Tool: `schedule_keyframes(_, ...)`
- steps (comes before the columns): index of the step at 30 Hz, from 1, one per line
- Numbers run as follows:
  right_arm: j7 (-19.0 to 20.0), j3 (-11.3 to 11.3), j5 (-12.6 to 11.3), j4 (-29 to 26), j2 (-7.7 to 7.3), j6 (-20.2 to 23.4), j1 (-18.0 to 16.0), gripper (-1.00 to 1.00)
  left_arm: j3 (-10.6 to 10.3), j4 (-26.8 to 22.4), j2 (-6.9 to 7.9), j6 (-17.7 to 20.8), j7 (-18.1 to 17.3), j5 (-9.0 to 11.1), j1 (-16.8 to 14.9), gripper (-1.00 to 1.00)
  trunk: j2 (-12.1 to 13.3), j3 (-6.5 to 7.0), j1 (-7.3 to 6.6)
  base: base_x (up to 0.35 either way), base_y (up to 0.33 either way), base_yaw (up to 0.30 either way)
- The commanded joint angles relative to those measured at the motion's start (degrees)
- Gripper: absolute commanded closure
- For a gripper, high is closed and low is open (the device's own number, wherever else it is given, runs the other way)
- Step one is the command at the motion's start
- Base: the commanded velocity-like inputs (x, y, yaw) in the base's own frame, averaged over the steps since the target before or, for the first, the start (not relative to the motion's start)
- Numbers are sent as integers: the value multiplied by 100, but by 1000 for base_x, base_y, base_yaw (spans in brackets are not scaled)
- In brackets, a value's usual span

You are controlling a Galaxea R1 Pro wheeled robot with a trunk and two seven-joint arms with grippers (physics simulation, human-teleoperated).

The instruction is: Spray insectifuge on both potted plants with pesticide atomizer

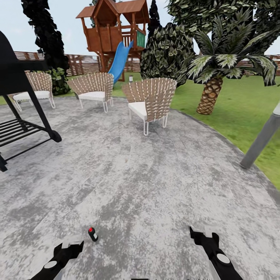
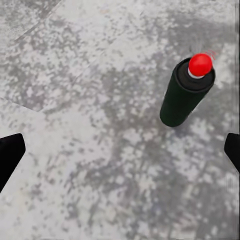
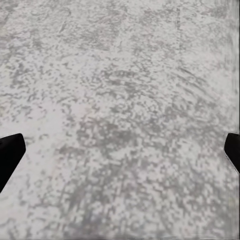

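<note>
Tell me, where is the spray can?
The dark cylindrical spray can with a red cap stands on the grey patio, just ahead of the left tool.

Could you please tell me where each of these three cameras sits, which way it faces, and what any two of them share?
Head view: on the robot's head, looking forward and down over the patio to wicker chairs; both arms show, left claw and right claw.
Left wrist view: near the left claw, facing down at paving and the atomizer; dark fingertips show.
Right wrist view: near the right claw, facing down at paving.
Shared: head and left wrist views both show the atomizer.
</note>
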Motion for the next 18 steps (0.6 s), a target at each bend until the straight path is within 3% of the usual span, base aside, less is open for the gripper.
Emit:
schedule_keyframes(1, -3, -3, 5, 6, 1, -18, -4, -100, 6, 2, 0, -16, -8, 34, -1, -100, -2, -4, -1, 4, -2, -299)
schedule_keyframes(5, -4, 4, 5, 5, 1, -18, -4, -100, 6, 2, 0, -33, -8, 34, 4, -100, -2, -4, -1, 2, -1, -169)
schedule_keyframes(11, -7, 6, 5, -1, 1, -18, -4, -100, 10, 9, 9, -128, -8, 34, 8, -100, -2, -4, -1, 29, 0, -13)
schedule_keyframes(18, -9, 6, 5, -3, 9, -18, -5, -100, 15, 11, -1, -158, -8, 34, 3, -100, -2, -4, -1, 137, -187, 79)
